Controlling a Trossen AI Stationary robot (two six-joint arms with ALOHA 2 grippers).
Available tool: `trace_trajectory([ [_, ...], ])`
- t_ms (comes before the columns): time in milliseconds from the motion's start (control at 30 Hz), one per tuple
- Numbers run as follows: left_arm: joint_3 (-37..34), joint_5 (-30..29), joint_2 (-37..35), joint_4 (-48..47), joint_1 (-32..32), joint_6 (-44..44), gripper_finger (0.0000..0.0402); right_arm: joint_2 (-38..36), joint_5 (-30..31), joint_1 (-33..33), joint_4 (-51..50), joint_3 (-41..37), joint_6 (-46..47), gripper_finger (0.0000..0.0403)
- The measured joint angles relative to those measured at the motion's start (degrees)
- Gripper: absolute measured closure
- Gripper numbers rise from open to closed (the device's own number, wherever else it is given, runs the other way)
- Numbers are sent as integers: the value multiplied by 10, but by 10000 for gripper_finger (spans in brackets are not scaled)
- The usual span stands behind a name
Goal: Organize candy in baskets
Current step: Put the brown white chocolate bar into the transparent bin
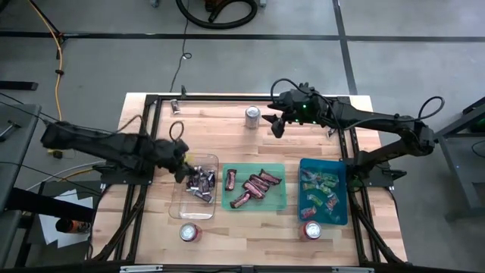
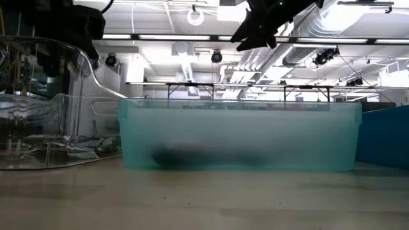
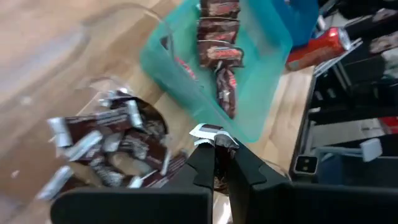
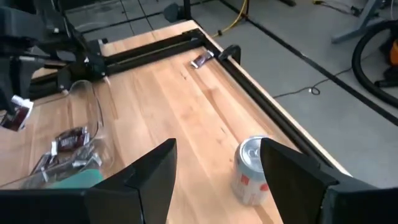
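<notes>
Where the left arm reaches in from nine o'clock, the left tool (image 1: 182, 168) hangs over the left rim of the clear basket (image 1: 214, 208), its fingers (image 3: 202, 167) closed narrowly on one dark-and-silver wrapped candy (image 3: 214, 133), held above the pile rather than resting in it; the other dark-and-silver candies (image 1: 201, 183) lie heaped in the upper half of that clear basket, which sits at about seven o'clock on the wooden counter (image 1: 220, 125); just to its right, at six o'clock, the translucent green basket (image 1: 277, 203) holds the maroon-brown candies (image 1: 252, 187) laid loosely across its floor; farther right, at about four o'clock and apart from the green one, the teal-blue basket (image 1: 340, 189) holds the light green and pink candies (image 1: 319, 192); the right tool (image 1: 276, 122) hovers above the counter near twelve o'clock, its fingers (image 4: 149, 175) spread wide and holding nothing, just beside a silver and red drink can (image 1: 252, 116) that stands upright; two more cans stand at the near edge, one (image 1: 189, 232) below the clear basket and one (image 1: 311, 230) below the teal-blue basket; one small wrapped candy (image 4: 201, 60) lies alone by the black frame (image 1: 151, 102) at about eleven o'clock.
</notes>
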Motion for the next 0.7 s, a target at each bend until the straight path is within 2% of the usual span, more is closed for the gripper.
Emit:
trace_trajectory([
  [67, -22, -29, 5, 37, -32, -23, 401, 0, 0, 0, -9, 0, 0, 176],
  [167, -34, -47, 25, 43, -49, -40, 401, 0, 0, 0, -18, 0, 0, 176],
  [367, -35, -25, 72, 6, -49, -51, 393, 0, 0, 0, -27, 0, 0, 176],
  [500, -35, -12, 95, 5, -39, -68, 364, 0, 0, 0, -27, 0, 2, 176],
  [700, -28, 8, 97, 4, -21, -54, 290, 0, 0, 0, -27, 0, 6, 176],
])
